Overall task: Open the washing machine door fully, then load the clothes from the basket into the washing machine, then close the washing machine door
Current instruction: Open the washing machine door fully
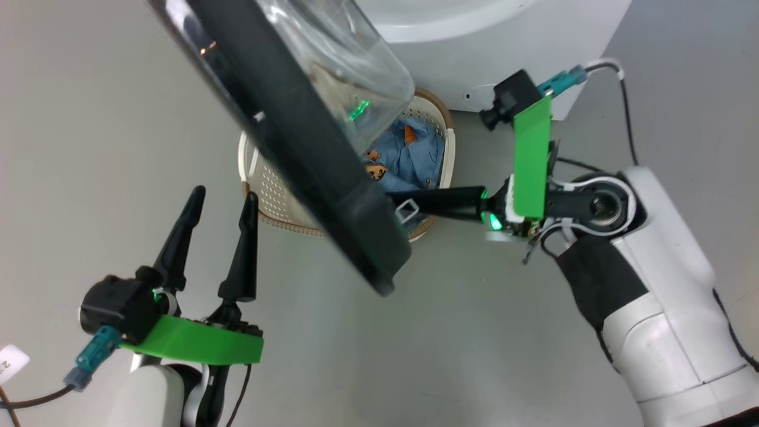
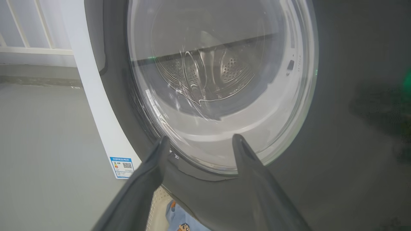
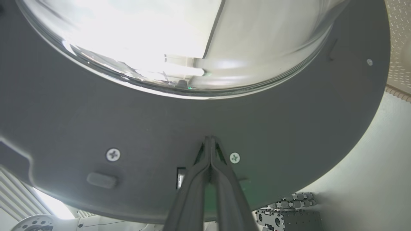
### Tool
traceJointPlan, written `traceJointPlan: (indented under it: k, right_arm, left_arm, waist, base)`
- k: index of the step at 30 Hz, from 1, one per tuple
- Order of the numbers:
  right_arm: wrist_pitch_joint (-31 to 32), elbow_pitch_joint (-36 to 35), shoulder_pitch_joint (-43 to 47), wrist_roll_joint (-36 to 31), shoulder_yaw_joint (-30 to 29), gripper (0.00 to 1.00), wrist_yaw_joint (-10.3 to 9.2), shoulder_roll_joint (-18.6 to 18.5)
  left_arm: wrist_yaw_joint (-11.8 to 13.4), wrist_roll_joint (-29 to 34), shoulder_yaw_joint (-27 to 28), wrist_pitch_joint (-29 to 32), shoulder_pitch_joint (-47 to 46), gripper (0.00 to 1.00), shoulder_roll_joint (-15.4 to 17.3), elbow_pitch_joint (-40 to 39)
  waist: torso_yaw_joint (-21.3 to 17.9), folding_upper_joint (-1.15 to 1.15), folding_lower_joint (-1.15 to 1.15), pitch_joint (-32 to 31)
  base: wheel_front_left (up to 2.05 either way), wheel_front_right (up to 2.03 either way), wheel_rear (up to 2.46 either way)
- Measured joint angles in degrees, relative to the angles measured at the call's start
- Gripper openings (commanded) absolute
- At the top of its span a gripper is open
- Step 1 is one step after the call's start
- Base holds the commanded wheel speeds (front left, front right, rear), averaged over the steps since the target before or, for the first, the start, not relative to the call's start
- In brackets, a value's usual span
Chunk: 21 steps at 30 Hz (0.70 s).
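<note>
Seen from the head camera looking down, the washing machine door stands swung open. Its black rim cuts diagonally across the middle, and its clear glass bowl bulges toward the white washing machine at the top. Beyond the door, on the grey floor just before the machine, sits the cream basket, partly hidden. Inside it lie the clothes, a crumpled blue heap with orange-brown figures. The right gripper reaches in from the right over the basket, fingers pressed together with nothing between them. Its tips are at the door's inner rim, beside a small metal latch. The left gripper hangs at lower left, apart from the door's outer face, fingers spread wide and empty. Through the glass, the left wrist view shows the steel drum; its contents cannot be told.
</note>
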Motion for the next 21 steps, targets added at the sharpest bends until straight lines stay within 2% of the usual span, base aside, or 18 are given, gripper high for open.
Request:
traceJointPlan:
  k: [9,21]
  right_arm:
    - [-4.2,0.6,0.4,4.7,7.9,0.00,0.00,0.0]
    - [-8.1,1.5,0.5,8.4,15.2,0.00,0.00,0.0]
  left_arm:
    - [0.1,0.0,0.2,0.0,0.2,1.00,0.0,0.0]
    - [0.1,0.0,0.5,0.0,0.3,1.00,0.0,0.2]
  waist:
    - [0.2,0.00,0.00,-0.5]
    - [0.8,0.00,0.01,-1.0]
  base:
    - [0.00,0.00,0.00]
    - [0.00,0.00,0.00]
